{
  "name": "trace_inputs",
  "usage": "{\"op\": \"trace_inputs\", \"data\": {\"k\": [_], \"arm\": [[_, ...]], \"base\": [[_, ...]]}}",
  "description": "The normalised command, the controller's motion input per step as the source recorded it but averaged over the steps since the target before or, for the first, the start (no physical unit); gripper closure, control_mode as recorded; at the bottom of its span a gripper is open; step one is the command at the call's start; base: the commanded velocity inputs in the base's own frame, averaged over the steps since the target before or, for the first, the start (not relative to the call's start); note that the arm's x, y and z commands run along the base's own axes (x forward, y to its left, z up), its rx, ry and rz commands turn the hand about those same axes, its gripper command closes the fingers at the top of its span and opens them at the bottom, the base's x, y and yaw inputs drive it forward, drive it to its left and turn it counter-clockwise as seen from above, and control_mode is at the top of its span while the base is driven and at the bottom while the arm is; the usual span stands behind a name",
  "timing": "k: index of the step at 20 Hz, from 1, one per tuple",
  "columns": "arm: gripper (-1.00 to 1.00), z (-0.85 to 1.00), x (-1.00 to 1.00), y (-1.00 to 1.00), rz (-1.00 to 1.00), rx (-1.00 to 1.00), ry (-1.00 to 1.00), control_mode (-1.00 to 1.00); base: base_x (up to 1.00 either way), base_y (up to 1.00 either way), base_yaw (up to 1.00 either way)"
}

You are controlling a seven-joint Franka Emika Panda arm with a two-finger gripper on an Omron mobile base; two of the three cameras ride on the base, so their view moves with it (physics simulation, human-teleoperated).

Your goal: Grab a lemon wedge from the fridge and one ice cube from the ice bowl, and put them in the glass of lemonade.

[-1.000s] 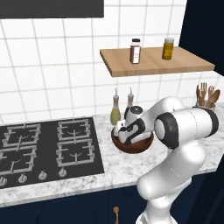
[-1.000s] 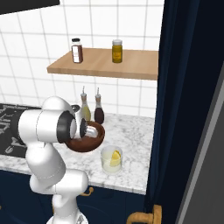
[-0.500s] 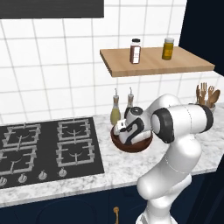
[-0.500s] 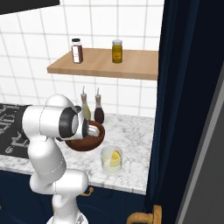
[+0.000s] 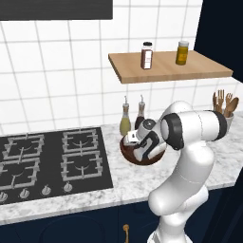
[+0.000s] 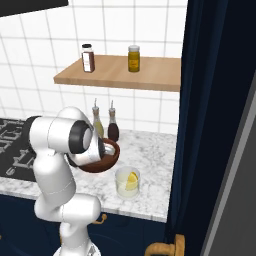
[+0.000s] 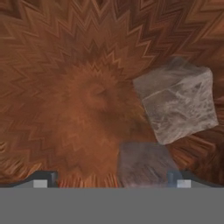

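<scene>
You are looking down into the ice bowl (image 7: pixel 65 87) with the pincer (image 7: pixel 109 177) spread wide, gripping nothing. One ice cube (image 7: pixel 144 164) is lying between its tips, against the right one; a second cube (image 7: pixel 177 100) is sitting just beyond, to the right.

Black gas hob (image 5: pixel 52 161), wooden shelf (image 5: pixel 166 66) bearing two jars, two slim bottles (image 5: pixel 125 121), utensil holder (image 5: pixel 227 114), marble counter (image 5: pixel 142 180)

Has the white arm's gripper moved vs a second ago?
Yes. Against the fixed round dark reddish-brown wooden ice bowl, the gripper has dropped and shifted slightly right, away from the stove, deeper into the bowl, jaws open over a pale translucent ice cube.
</scene>
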Motion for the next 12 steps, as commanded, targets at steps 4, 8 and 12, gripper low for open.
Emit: {"op": "trace_inputs", "data": {"k": [4,8,12], "arm": [[-1.00,-0.23,-0.06,0.07,0.00,0.00,0.00,-1.00],[-1.00,-0.08,0.00,0.07,0.00,0.00,0.00,-1.00],[-1.00,-0.07,0.00,0.08,0.00,0.00,0.05,-1.00]], "base": [[0.00,0.00,0.00],[0.00,0.00,0.00],[0.00,0.00,0.00]]}}
